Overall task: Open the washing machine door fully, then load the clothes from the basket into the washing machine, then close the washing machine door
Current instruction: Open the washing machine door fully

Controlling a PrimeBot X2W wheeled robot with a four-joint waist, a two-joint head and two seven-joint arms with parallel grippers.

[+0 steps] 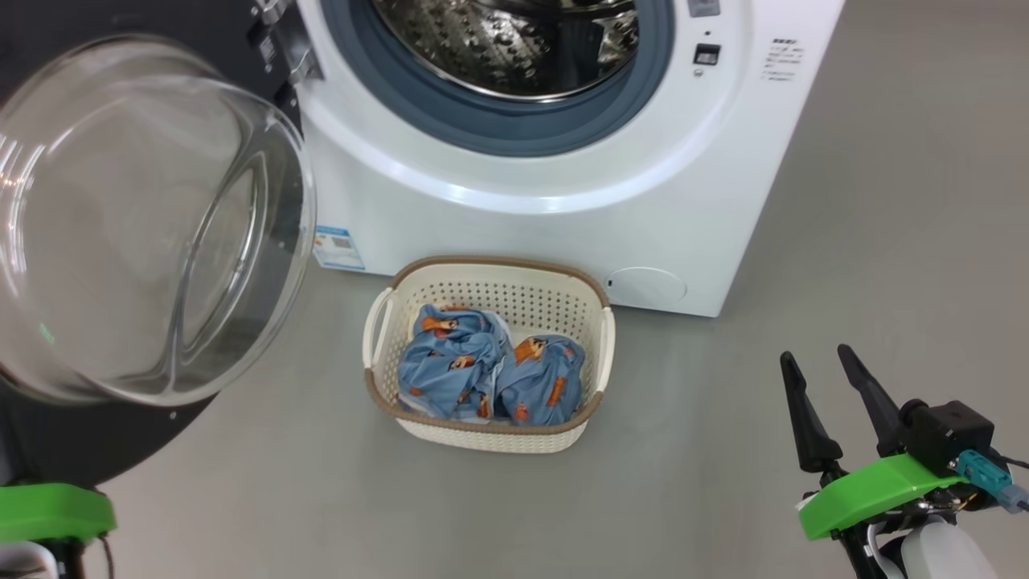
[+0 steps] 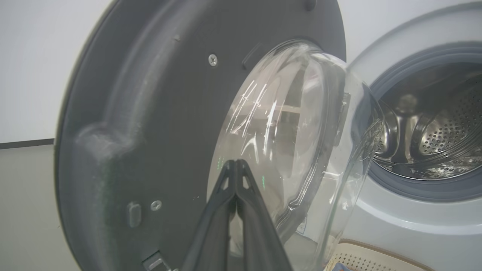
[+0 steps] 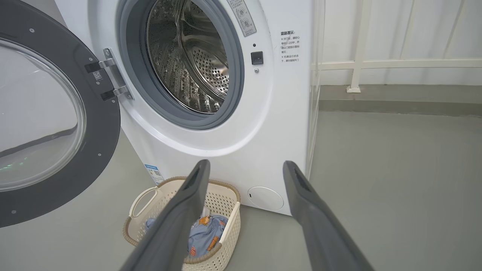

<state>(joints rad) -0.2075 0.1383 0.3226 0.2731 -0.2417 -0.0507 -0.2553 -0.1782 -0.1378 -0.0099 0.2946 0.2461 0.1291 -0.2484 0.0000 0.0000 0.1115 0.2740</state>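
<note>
Pressed tight together with nothing between them, the left gripper's (image 2: 235,163) fingers point at the glass bowl of the washing machine door (image 2: 158,124); whether the tips touch the glass cannot be told. At 4 o'clock in the head view the right gripper (image 1: 816,355) hangs over bare floor with its fingers spread wide and holding nothing, well apart from everything else. A smooth grey floor (image 1: 884,201) carries the whole scene, and in the right wrist view a white wall (image 3: 414,30) with a pale railing (image 3: 395,64) closes the room at 2 o'clock. The washing machine (image 1: 563,233) stands at 12 o'clock in the head view, its top cut off by the frame, so that just the lower arc of the steel drum (image 1: 514,40) and of the blue-grey gasket (image 1: 514,133) is visible. The door is swung out at 9 o'clock on its metal hinge (image 3: 113,81), inner face and bulging glass toward the camera, its dark rim running off the left edge. The basket (image 1: 490,438) sits on the floor just in front of the machine, at 6 o'clock from the drum opening. Two bundles of the clothes (image 1: 482,370) lie in it side by side, touching. A round hatch (image 1: 645,285) sits at 2 o'clock from the basket, and a blue label (image 1: 338,248) at 10 o'clock, its print too small to read.
</note>
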